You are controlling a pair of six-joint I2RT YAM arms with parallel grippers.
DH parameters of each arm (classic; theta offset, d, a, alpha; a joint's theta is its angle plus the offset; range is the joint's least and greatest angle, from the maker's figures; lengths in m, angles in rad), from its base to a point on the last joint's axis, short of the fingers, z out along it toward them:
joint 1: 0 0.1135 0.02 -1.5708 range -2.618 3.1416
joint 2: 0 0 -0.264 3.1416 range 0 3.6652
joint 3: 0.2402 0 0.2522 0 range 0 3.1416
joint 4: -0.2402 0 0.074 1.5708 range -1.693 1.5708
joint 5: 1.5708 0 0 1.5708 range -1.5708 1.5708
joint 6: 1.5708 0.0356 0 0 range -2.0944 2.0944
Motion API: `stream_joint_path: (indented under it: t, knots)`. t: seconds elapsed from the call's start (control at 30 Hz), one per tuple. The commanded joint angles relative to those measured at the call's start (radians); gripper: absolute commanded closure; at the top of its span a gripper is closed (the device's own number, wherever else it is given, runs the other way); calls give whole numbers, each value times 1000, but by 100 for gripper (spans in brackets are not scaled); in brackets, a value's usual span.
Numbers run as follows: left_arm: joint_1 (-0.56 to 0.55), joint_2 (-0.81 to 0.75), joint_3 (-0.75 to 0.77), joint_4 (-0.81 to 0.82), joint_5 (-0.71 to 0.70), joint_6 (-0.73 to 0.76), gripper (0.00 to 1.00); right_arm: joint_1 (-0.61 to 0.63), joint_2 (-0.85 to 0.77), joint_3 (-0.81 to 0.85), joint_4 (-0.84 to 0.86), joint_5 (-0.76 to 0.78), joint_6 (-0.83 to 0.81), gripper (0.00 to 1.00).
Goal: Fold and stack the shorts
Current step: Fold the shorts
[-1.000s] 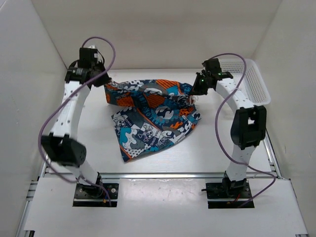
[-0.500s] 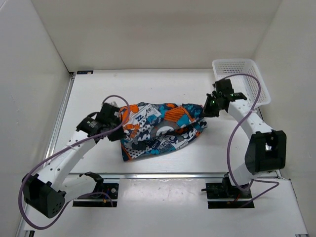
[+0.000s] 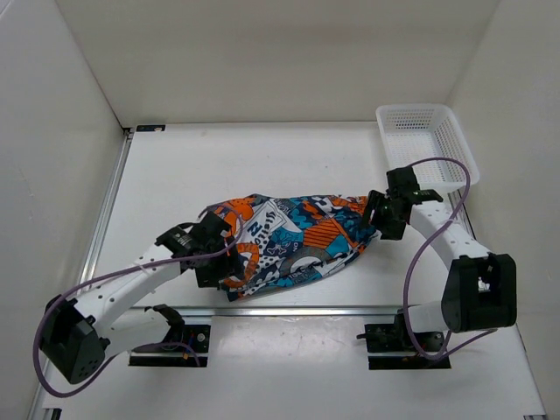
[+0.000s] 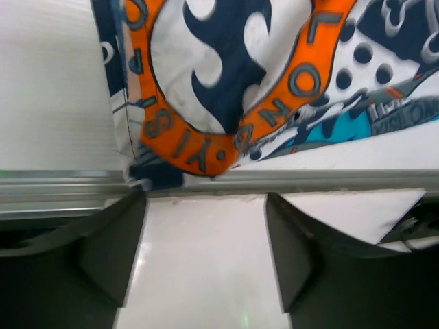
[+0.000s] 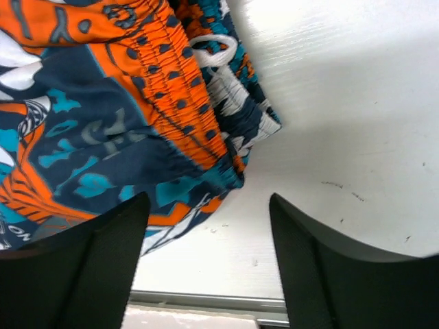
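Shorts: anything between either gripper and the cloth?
Nothing visible. The left gripper and right gripper sit at opposite ends of the shorts, fingers open. The basket stands apart at the far right corner.

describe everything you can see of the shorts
The shorts are soft cloth, printed in orange, teal, navy, grey and white. They lie folded in a wide bundle near the front edge of the table, gathered orange waistband and white drawstring at the right end. The left gripper and right gripper flank it, jaws open, holding nothing.
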Motion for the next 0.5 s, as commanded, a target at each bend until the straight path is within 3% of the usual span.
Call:
stream_joint_path:
  t: [0.0, 0.07, 0.1, 0.27, 0.37, 0.47]
  knots:
    - [-25, 26, 44, -11, 43, 13, 15, -6, 17, 6, 24, 38, -14, 20]
    - [-25, 26, 83, -55, -39, 13, 6, -6, 17, 6, 24, 38, 6, 15]
    - [-25, 26, 109, -56, -65, 1, 6, -6, 17, 6, 24, 38, 6, 15]
    - [35, 78, 97, 12, -93, 12, 17, -17, 43, -34, 77, 17, 46, 15]
    - [44, 159, 72, 78, -93, 23, 21, -26, 92, -57, 137, -15, 67, 22]
    - [44, 255, 63, 89, -83, 32, 28, -26, 131, -80, 169, -28, 78, 42]
